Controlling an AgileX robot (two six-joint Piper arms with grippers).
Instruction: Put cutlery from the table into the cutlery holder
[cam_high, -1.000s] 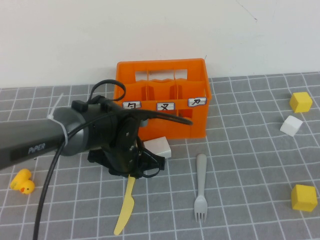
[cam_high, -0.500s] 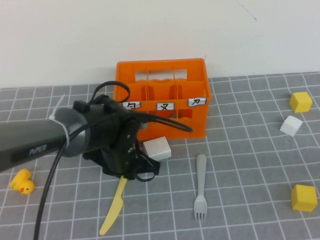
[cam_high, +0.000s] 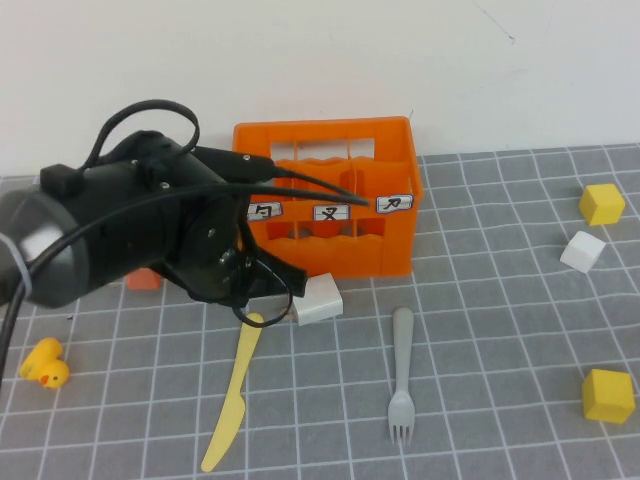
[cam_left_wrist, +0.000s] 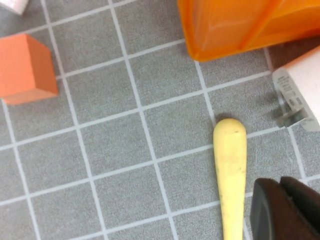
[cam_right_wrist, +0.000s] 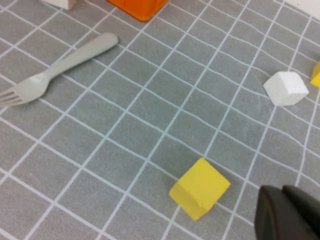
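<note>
L gripper (cam_high: 262, 300) shut over knife (cam_high: 231, 398); R gripper (cam_right_wrist: 287, 212) parked.

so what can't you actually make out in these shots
- Left gripper: only a dark tip shows in its wrist view; in the high view the arm's own bulk hides it, above the long pale-yellow plastic knife.
- Right gripper: cut off at the frame corner, absent from the high view.
- Bright orange slotted plastic crate: compartment floors hidden by its walls.
</note>
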